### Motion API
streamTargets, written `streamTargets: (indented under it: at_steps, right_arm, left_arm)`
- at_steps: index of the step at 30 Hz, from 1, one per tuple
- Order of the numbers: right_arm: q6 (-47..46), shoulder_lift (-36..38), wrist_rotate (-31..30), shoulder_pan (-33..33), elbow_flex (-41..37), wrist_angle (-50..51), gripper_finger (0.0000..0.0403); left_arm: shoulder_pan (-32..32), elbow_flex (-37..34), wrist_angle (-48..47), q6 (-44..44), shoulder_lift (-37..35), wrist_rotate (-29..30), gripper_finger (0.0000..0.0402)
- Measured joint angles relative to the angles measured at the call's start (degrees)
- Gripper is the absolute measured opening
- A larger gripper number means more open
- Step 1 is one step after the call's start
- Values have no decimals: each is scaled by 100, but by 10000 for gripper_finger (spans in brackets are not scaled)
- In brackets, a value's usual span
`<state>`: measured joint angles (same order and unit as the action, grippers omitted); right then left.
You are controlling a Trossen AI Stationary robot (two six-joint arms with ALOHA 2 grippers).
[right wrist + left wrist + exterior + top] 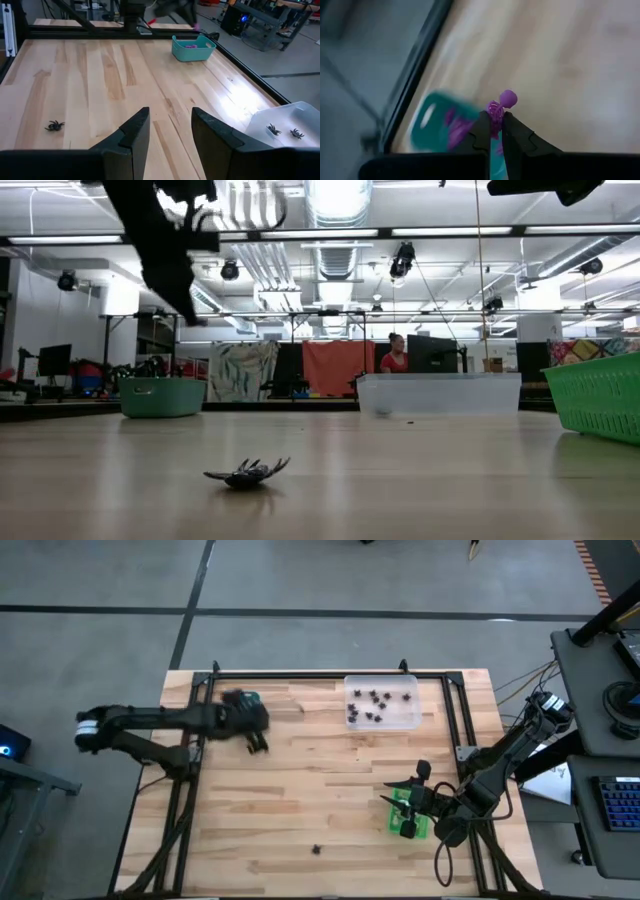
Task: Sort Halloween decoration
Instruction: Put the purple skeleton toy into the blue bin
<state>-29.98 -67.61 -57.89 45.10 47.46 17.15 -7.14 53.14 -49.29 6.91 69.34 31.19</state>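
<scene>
Black spider (247,473) lone on worktop (300,800), my left pincer (493,122) clamped on purple skeleton (500,106) above teal tray (437,122), right pincer (170,122) empty, half-wide.

A lab or workshop hall: beyond my fingers, exposed ceiling ducts (335,205), strip lights (300,232), monitors (430,352) and cluttered benches (265,15).
</scene>
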Motion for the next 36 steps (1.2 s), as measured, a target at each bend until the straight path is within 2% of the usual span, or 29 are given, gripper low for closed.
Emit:
streamTargets:
  at_steps: [3,5,7,11,16,25,29,36]
  right_arm:
    - [2,0,0,0,0,-1,137]
    - [2,0,-2,0,0,4,137]
    - [2,0,-2,0,0,4,137]
    - [2,0,-4,0,0,4,137]
    - [7,0,-4,0,0,7,137]
    - [6,0,-4,-1,0,6,137]
    - [7,0,-4,0,0,7,137]
    - [4,0,-5,0,0,7,137]
  left_arm:
    - [-1052,-324,223,316,-294,-157,0]
    - [-1611,-349,500,163,-343,-623,0]
    - [-2000,-336,537,61,-302,-945,0]
    - [-2536,-310,541,-196,-136,-975,0]
    - [-2942,-308,574,-652,151,-1570,0]
    - [-3487,-306,568,-812,985,-1572,4]
    - [-3534,-303,565,-790,1296,-1406,29]
    - [-3534,-303,574,-774,1481,-926,96]
